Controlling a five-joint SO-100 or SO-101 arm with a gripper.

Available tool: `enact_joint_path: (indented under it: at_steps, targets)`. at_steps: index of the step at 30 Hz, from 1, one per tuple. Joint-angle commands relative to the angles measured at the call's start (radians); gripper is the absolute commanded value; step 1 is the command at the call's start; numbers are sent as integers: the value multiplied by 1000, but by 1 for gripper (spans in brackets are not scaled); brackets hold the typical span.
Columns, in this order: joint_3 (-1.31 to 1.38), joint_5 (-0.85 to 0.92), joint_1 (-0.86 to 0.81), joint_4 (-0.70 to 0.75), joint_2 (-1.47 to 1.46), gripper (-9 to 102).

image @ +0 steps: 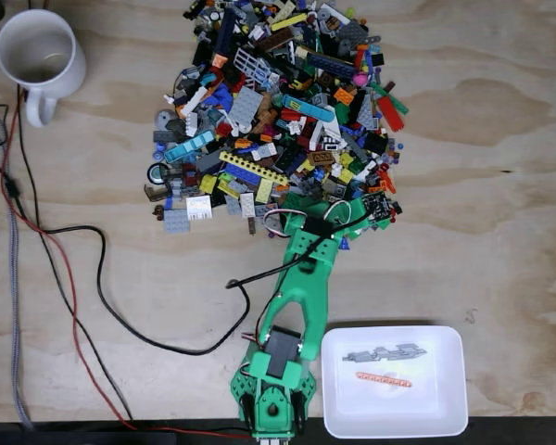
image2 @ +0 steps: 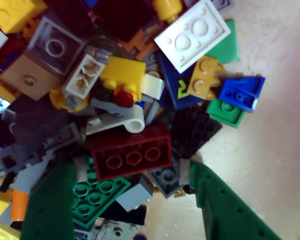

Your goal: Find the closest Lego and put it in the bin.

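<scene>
Claw over the near edge of the brick heap

On the tabletop (image: 500, 185), our heap (image: 278, 102) sits well apart from the bin (image: 454, 408); our claw (image2: 135, 200) is open astride the dark red brick (image2: 132, 156). We should lower squarely, then pinch its short ends.

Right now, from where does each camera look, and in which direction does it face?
Fixed view: sits above, faces straight down on the wooden table; shows the Lego pile, white bin, mug and the whole green arm.
Wrist view: rides on the arm, faces down close into the pile; shows the open gripper with both green fingers.
Shared: the pile's near edge and the gripper.
</scene>
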State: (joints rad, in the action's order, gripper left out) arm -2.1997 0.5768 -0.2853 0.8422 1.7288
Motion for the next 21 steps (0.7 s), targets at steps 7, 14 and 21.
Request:
enact_joint_path:
  at_steps: [7, 14, 21]
  targets:
    - [83, 25, -8, -52, -21, 13]
    - [100, 35, 14, -28, -15, 3]
    - [216, 44, 71, 138, 46, 16]
